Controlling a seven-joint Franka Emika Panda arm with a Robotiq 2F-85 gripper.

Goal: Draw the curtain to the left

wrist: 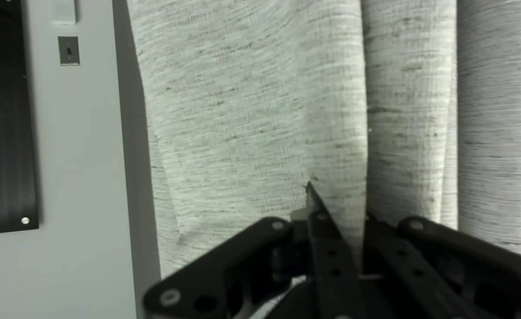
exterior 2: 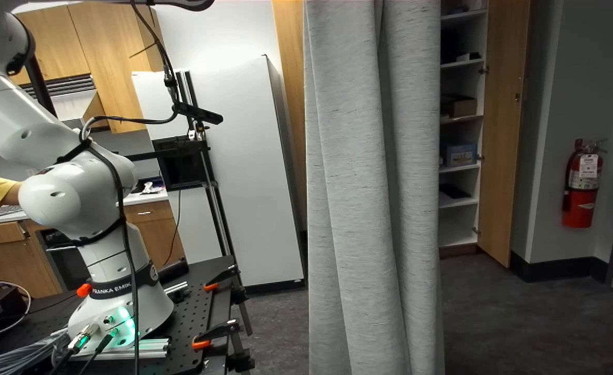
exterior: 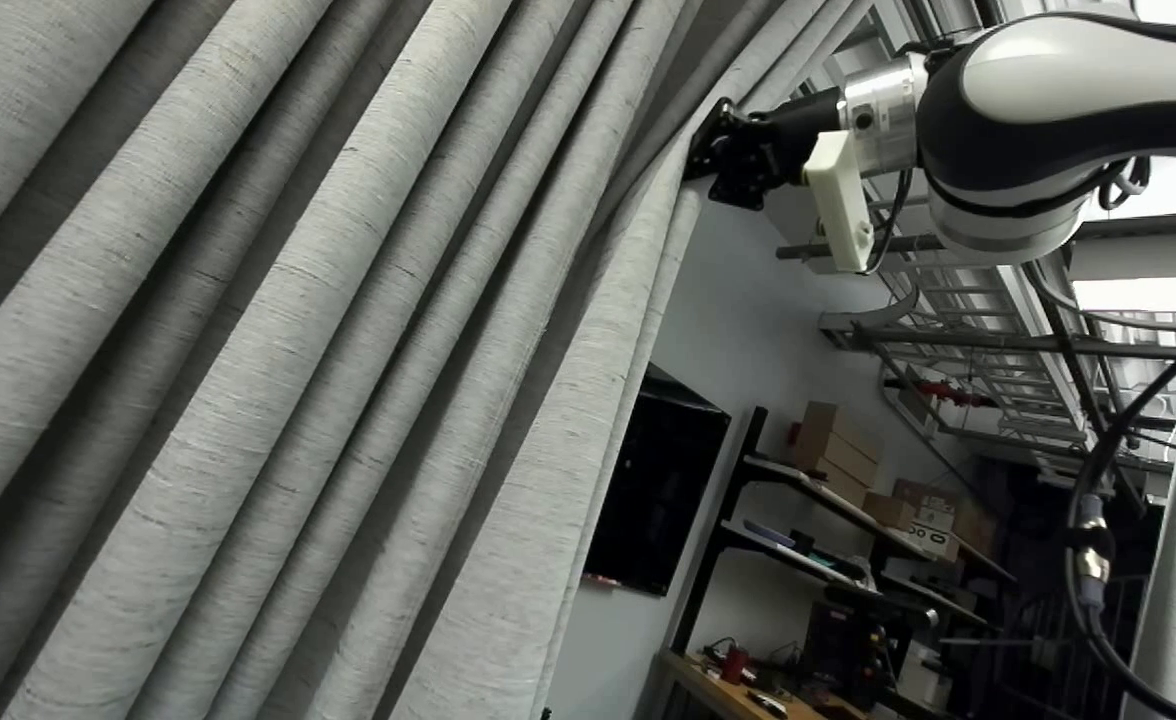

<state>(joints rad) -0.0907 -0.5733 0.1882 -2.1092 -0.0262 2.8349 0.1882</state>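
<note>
Exterior view: curtain (exterior 2: 353,182) partly hides open cabinet (exterior 2: 500,130); extinguisher (exterior 2: 583,208) wall-mounted.

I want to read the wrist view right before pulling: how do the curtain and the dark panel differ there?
The curtain is light grey; the dark panel is nearly black. The curtain is woven and hangs in folds, while the panel looks flat. A fold of the curtain runs between the jaws; the panel is well apart from them. Both run past the picture's edge.
</note>
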